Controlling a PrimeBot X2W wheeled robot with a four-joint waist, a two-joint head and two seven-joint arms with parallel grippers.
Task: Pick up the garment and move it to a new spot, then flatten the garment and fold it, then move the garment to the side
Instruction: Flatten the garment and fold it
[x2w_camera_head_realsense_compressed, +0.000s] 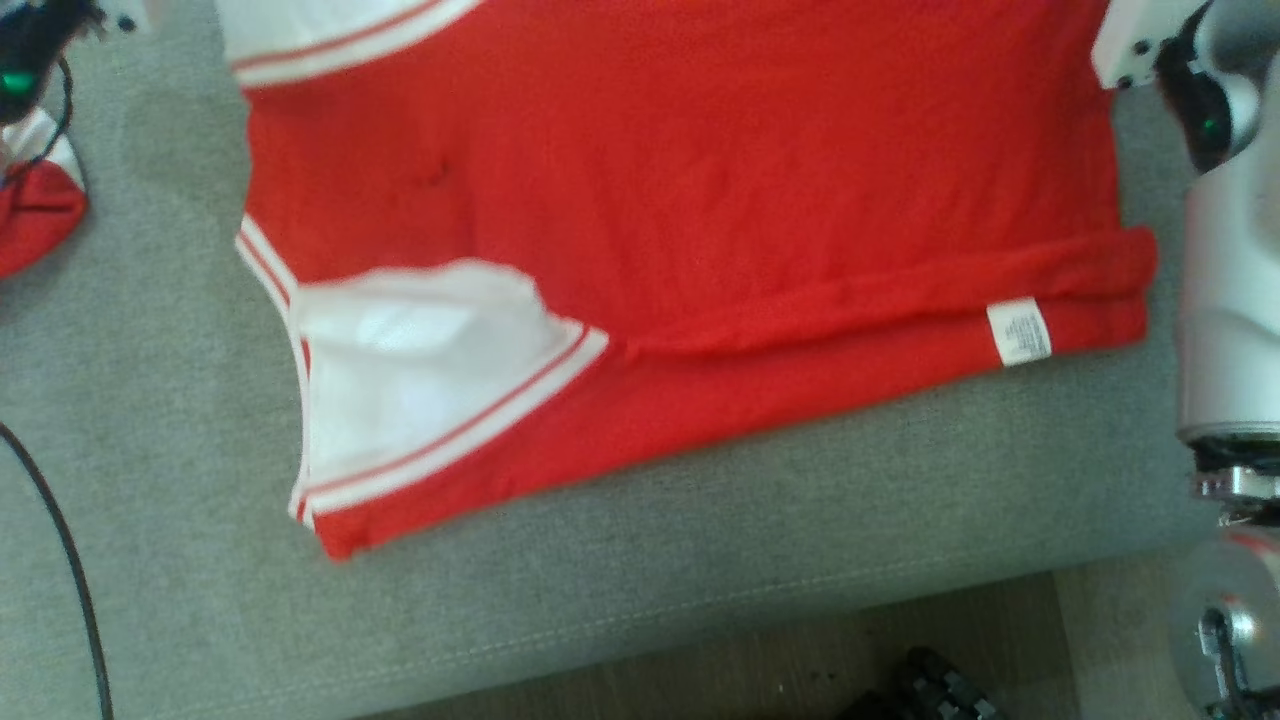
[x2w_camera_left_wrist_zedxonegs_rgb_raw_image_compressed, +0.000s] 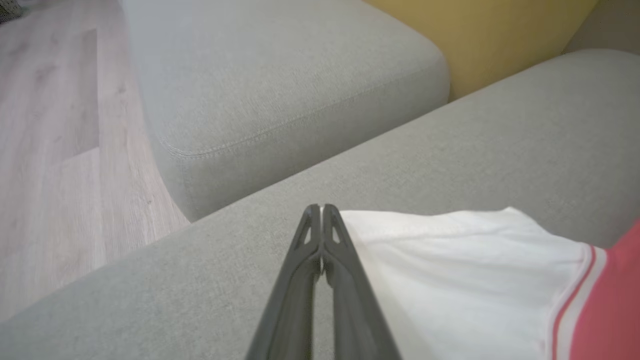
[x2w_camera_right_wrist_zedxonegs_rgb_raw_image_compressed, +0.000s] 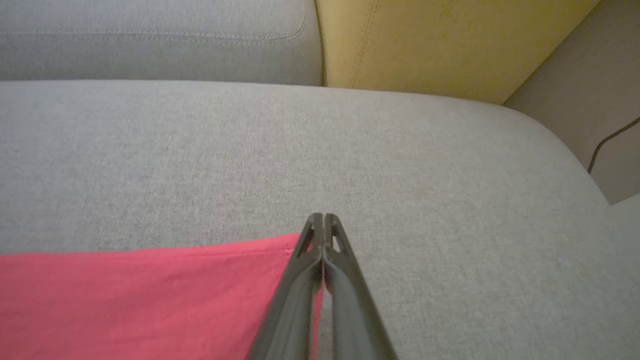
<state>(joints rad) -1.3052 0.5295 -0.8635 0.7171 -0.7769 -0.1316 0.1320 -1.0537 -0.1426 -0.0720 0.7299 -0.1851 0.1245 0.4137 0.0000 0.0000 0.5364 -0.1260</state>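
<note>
Two grippers, both with jaws pressed together.

Left gripper (x2w_camera_left_wrist_zedxonegs_rgb_raw_image_compressed: 321, 207): tips sit at the edge of the white sleeve (x2w_camera_left_wrist_zedxonegs_rgb_raw_image_compressed: 450, 270), which lies on the grey sofa seat (x2w_camera_left_wrist_zedxonegs_rgb_raw_image_compressed: 400, 165). The fingers cover the sleeve's near edge, so I cannot tell whether cloth is caught between the jaws.

Right gripper (x2w_camera_right_wrist_zedxonegs_rgb_raw_image_compressed: 323, 216): tips reach just past a corner of the red garment (x2w_camera_right_wrist_zedxonegs_rgb_raw_image_compressed: 140, 295). A sliver of red shows in the gap lower down the fingers. Whether it is gripped or merely lies beneath cannot be made out.

Head view: garment lies spread on the seat, near its front edge. Its far part is cut off by the frame. A ridge of folded cloth runs above the near hem, with a white label (x2w_camera_head_realsense_compressed: 1018, 332) below it; the print is unreadable.

Pale right forearm (x2w_camera_head_realsense_compressed: 1230, 300) hides the seat's right end.

Red-and-white cloth (x2w_camera_head_realsense_compressed: 30, 210) at the left edge is cut off; unclear what it belongs to. A dark object (x2w_camera_head_realsense_compressed: 935, 685) at the bottom edge is too blurred to name.
</note>
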